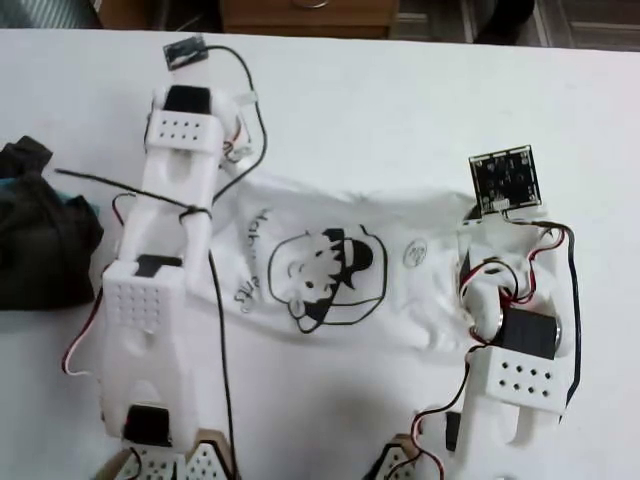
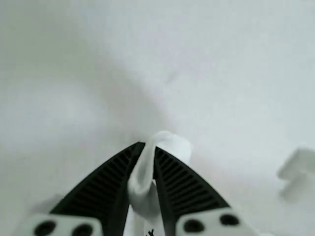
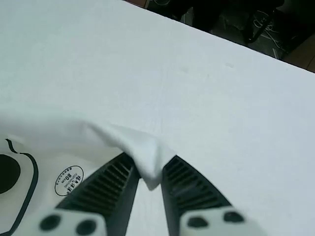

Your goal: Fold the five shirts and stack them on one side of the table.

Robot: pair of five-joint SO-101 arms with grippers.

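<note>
Lying across the centre of the worktop (image 1: 420, 90), the white shirt (image 1: 330, 270) was held at both ends: left tool (image 2: 147, 150) clamped on a bunched fold, right tool (image 3: 149, 162) clamped on a corner. Some dark garments (image 1: 40, 230) sat at the frame's left edge.

Bare desk (image 1: 420, 90) runs along the far side, open for a tool. The white shirt (image 1: 330, 270) covers the middle between the left arm (image 1: 160, 260) and right arm (image 1: 515, 345); a dark clothes pile (image 1: 40, 240) blocks the left edge.
</note>
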